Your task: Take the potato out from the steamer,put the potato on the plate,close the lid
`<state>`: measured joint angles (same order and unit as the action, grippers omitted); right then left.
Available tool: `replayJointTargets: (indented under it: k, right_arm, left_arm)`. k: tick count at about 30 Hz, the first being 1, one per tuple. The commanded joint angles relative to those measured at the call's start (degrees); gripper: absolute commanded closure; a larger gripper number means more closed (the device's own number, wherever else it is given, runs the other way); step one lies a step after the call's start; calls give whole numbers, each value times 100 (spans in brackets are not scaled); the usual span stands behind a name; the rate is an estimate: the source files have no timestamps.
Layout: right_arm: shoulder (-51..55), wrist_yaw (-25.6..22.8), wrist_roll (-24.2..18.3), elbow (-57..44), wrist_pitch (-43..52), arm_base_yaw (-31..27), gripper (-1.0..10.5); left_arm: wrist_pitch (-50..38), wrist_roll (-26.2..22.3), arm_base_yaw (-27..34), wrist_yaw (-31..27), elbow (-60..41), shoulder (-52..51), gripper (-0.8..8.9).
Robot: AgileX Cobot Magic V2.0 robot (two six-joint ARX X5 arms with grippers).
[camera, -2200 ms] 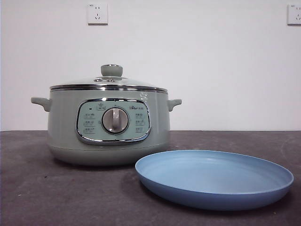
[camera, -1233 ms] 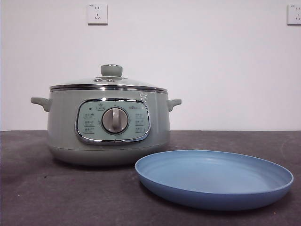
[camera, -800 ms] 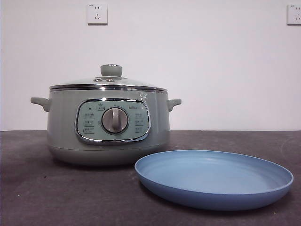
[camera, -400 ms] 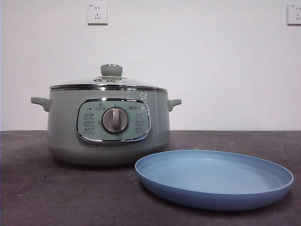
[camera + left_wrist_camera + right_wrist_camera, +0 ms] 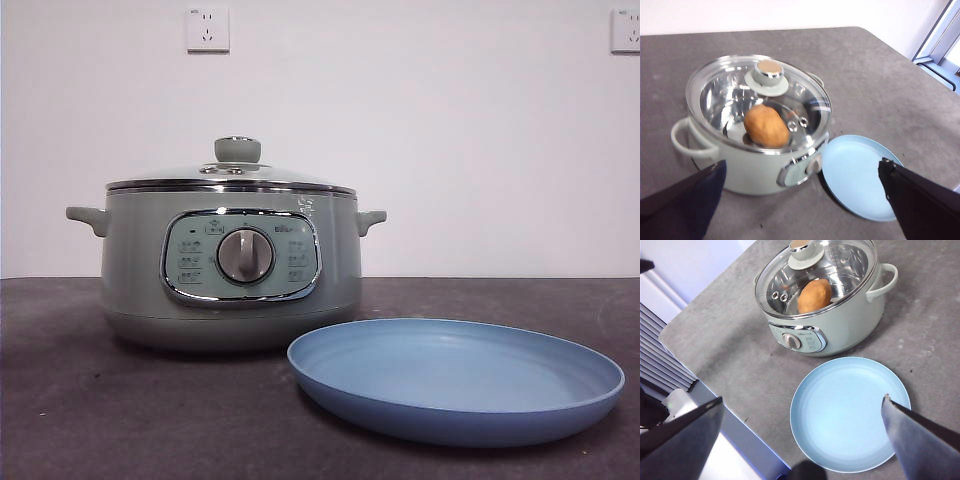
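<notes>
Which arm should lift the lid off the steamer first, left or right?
Probably left. The left gripper is open and looks at a slant down on the lid and its knob. The right gripper, also open, hangs over the plate, handy for the potato later.

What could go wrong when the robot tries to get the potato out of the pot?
1. The clear glass lid with its small round pale-green knob is on the sage-green steamer; that knob could slip from the jaws.
2. The smooth oval orange-brown potato might roll or drop.
3. The light-blue plate lies close to the steamer, so a lowered lid or arm could bump it.
</notes>
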<state>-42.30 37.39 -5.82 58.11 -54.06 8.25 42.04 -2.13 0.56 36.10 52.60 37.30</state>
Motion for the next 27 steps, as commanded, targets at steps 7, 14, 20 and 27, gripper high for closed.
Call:
replayJointTargets:
  k: [7, 14, 20, 27]
  right_arm:
    - [-52, 0, 22, 11, 20, 9, 348]
    - [-181, 0, 20, 11, 24, 9, 348]
    - [-271, 0, 20, 11, 24, 9, 348]
    - [-308, 0, 20, 11, 22, 9, 348]
  left_arm:
    - [-719, -83, -612, -404, 719, 1526, 123]
    - [-1453, -138, -1246, -986, 1388, 2879, 122]
    - [-1585, -374, -1637, -1425, 2111, 4035, 122]
    - [-1604, -584, -1941, -1777, 2754, 5130, 122]
